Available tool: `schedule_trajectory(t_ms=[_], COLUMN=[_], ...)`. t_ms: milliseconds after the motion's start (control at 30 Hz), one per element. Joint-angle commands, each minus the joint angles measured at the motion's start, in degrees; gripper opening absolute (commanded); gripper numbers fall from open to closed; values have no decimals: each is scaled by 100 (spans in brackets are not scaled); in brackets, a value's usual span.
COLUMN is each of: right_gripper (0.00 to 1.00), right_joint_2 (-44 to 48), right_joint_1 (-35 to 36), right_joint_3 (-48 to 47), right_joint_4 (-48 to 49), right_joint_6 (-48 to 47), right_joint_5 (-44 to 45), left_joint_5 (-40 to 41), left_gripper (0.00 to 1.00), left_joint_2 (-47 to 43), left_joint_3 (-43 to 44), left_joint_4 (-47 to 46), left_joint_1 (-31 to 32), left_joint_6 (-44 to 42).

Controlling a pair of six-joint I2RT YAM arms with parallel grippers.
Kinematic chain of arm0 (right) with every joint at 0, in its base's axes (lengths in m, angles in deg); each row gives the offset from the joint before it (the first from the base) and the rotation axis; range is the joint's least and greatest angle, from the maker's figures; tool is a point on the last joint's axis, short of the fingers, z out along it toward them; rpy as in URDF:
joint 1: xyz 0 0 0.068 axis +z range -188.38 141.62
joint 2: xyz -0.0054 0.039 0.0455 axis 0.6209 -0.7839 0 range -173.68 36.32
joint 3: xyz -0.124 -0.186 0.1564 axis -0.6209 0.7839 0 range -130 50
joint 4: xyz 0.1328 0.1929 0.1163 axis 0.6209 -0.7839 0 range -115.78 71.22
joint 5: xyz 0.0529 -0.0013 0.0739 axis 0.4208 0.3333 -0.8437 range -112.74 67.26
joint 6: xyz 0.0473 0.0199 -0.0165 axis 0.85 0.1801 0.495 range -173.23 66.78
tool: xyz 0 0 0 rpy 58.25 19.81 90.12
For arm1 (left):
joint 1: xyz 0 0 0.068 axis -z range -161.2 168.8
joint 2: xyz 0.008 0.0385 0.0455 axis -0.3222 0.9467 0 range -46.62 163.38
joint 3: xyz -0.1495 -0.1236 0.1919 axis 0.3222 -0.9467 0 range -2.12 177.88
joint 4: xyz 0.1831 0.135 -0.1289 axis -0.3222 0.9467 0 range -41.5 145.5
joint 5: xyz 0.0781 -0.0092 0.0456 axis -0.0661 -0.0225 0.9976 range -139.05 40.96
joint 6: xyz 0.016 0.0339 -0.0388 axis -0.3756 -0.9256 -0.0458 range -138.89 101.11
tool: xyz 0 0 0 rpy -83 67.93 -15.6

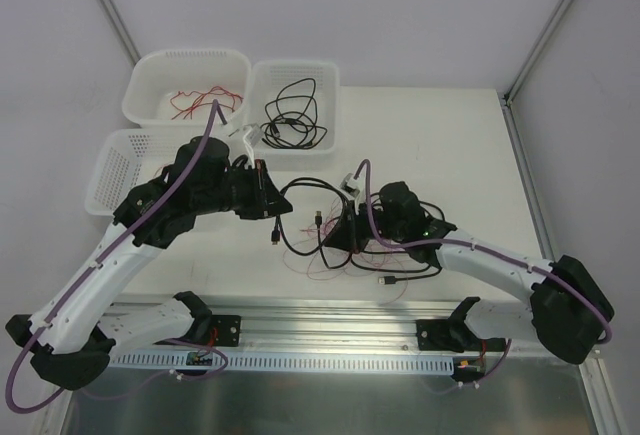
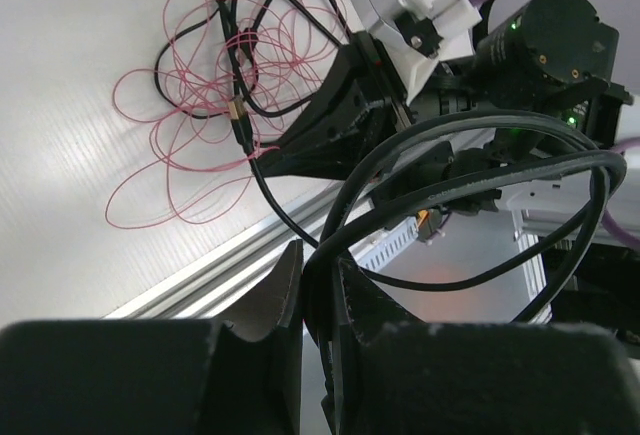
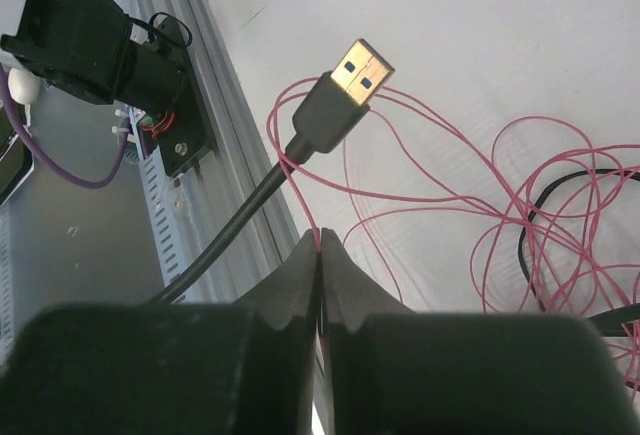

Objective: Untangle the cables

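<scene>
The left pincer is closed on a black cable. The cable rises from between its fingers in thick loops, held up off the tabletop. The right pincer is pressed fully shut, with a single red wire nipped at its very tips. A black USB plug stands just beside those tips, gold end up. The other red wires lie in a loose tangle on the tabletop between the two arms, with black cable threaded through them. At the far left of the tabletop stand white baskets. The left basket holds red wires, the right basket holds coiled black cable, and the near basket sits in front of the left one.
</scene>
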Motion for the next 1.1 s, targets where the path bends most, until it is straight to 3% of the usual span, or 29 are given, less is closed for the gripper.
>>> schedule_trajectory(t_ms=[0, 367, 533, 800, 900, 1000, 1067], right_gripper=[2, 1, 1, 1, 6, 18, 21], right_joint_2=[-95, 98, 151, -577, -763, -685, -264], right_joint_1=[-73, -153, -214, -521, -688, -759, -777], right_joint_3=[-308, -765, -888, -756, -599, -230, 208], right_joint_4=[349, -125, -423, -749, -959, -1092, -1136], right_joint_6=[-32, -181, -260, 90, 196, 196, 205], right_joint_5=[127, 698, 882, 1322, 1436, 1585, 1735], left_joint_5=[-446, -473, -508, -1175, -1142, -607, -176], left_gripper=[0, 0, 0, 0, 0, 0, 0], left_joint_2=[-208, -218, -121, -217, -279, -288, -209], left_joint_3=[-137, -937, -928, -489, -314, -129, -6], left_joint_4=[-255, -272, -281, -395, -430, -448, -457], left_joint_1=[64, 108, 213, 442, 442, 442, 433], left_joint_6=[113, 218, 157, -335, -423, -406, -423])
